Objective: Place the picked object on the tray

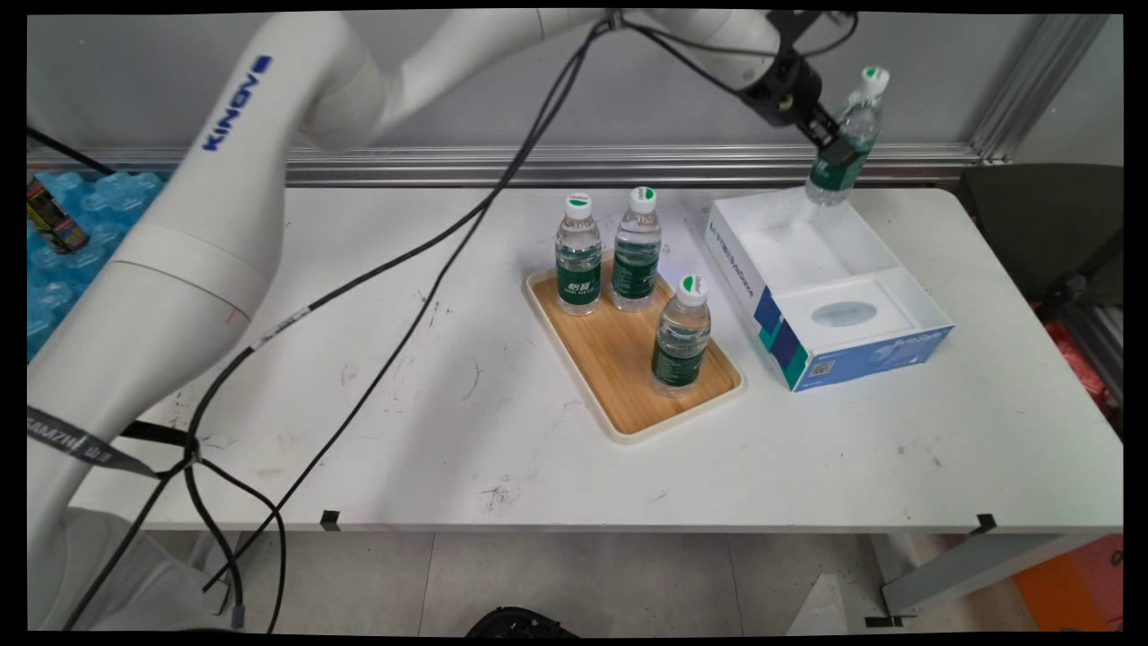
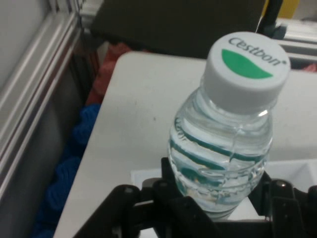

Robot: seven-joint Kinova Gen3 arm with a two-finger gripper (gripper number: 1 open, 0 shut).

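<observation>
My gripper [image 1: 837,144] is shut on a clear water bottle [image 1: 848,144] with a green label and white cap. The bottle hangs tilted in the air over the far end of an open white and blue box [image 1: 807,260]. In the hand view the same bottle [image 2: 225,148] fills the centre between the black fingers [image 2: 173,198], cap [image 2: 247,64] toward the upper right. Three more water bottles stand on a wooden tray [image 1: 619,359]: one at the back left [image 1: 578,256], one beside it [image 1: 637,249], one nearer the front [image 1: 682,336].
The box has an inner white insert with an oval hole [image 1: 843,314] at its near end. Black cables [image 1: 430,287] hang from the arm across the table's left half. Blue packaging [image 1: 63,242] lies off the table's left; a dark chair [image 1: 1049,233] is at the right.
</observation>
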